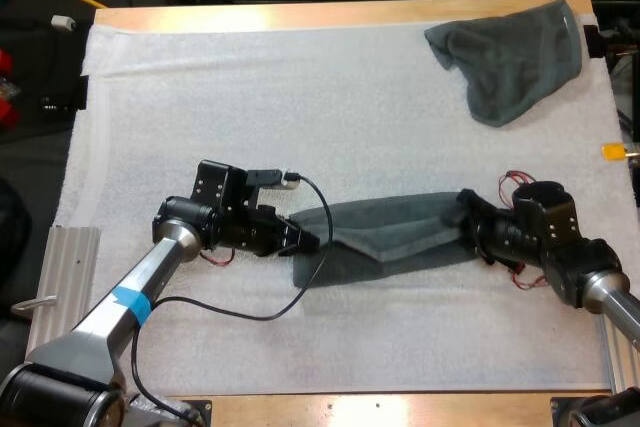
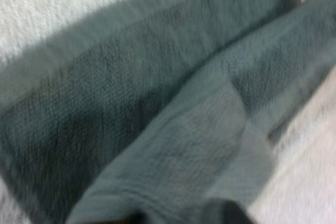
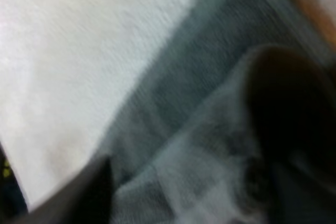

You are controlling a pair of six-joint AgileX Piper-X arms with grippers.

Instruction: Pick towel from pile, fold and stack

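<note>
The left pincer [image 1: 308, 241] grasps the towel [image 1: 395, 232] at its left end, the right pincer [image 1: 463, 215] open at its right. A crumpled towel [image 1: 515, 57] lies far right.

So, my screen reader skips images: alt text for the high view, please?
A dark grey-green towel is gripped at one end over the white mat, left pincer on it, right pincer open at the other. A crumpled towel lies at the mat's far right corner.

right pincer [image 3: 189, 109] | open at grey-green towel [image 3: 220, 43] | white mat [image 3: 79, 51] beneath
</note>
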